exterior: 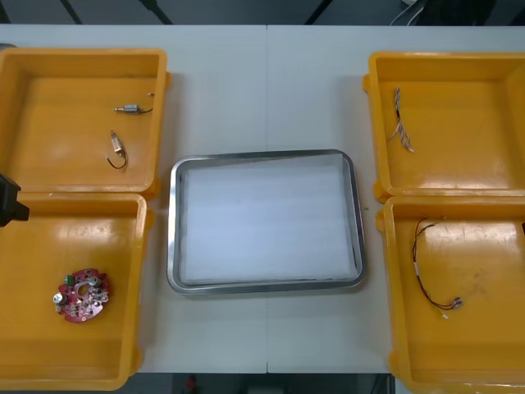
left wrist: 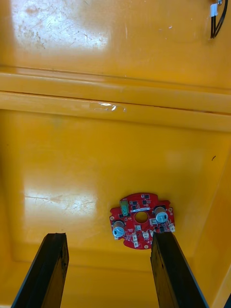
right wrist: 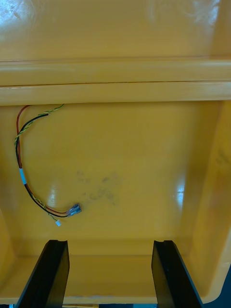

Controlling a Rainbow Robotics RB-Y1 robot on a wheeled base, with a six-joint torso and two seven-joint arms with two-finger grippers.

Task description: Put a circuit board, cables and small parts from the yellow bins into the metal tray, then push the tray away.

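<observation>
Basically nothing is done yet: the metal tray (exterior: 174,246) sits at the centre of the tabletop (exterior: 262,90), white inside, nothing in it, not pushed away. The round red circuit board (exterior: 80,295) lies in the near-left yellow bin (exterior: 33,345), right of its middle, toward the near side. Two small metal parts (exterior: 129,108) with short wires lie in the far-left bin (exterior: 57,123), apart from each other. A thin twisted cable (exterior: 400,123) is in the far-right bin (exterior: 467,123). A red, yellow and black cable (right wrist: 21,168) is in the near-right bin (exterior: 484,312), by its tray-side wall. The left jaws hang apart over the near-left bin, holding nothing, with the board just beyond one jaw's tip. The right jaws hang apart over the near-right bin, holding nothing, with the cable ahead and off to one side. Left to do: every pick, every drop into the tray, then the push. The board looks the likely first pick.
</observation>
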